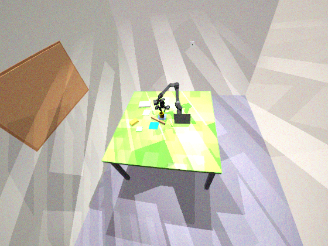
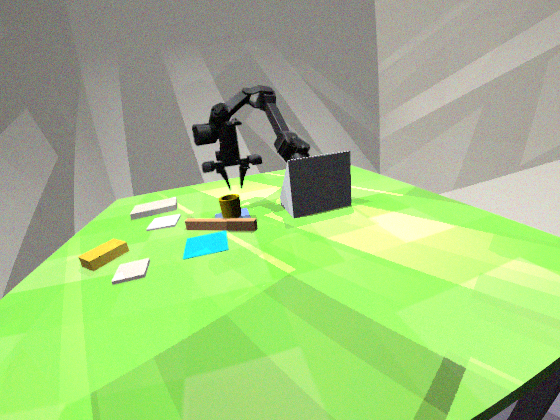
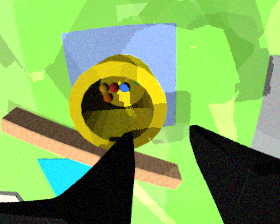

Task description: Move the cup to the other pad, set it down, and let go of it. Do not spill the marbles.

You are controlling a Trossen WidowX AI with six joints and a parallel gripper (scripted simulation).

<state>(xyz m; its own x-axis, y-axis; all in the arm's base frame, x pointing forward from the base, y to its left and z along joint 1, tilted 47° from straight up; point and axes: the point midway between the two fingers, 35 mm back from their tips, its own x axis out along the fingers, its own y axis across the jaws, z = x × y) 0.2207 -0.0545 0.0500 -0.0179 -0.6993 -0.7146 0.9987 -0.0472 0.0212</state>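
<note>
The yellow cup (image 1: 161,115) (image 2: 230,207) (image 3: 75,107) stands upright on the blue-violet pad (image 1: 164,118) (image 2: 245,214) (image 3: 162,42). Several marbles (image 3: 114,88) lie inside it, one of them blue. The cyan pad (image 1: 153,126) (image 2: 206,245) (image 3: 57,172) is bare where it shows, nearer the front. My gripper (image 1: 161,110) (image 2: 236,187) (image 3: 161,135) points down above the cup, partly open with nothing between its fingers. In the wrist view one fingertip overlaps the cup's rim and the other lies right of the cup.
A brown bar (image 1: 158,120) (image 2: 221,224) (image 3: 50,139) lies between the two pads. A yellow block (image 1: 134,122) (image 2: 104,253), a thick white slab (image 1: 144,103) (image 2: 154,208) and two thin white tiles (image 2: 163,222) lie to the left. A dark upright panel (image 1: 182,119) (image 2: 321,184) stands right of the cup.
</note>
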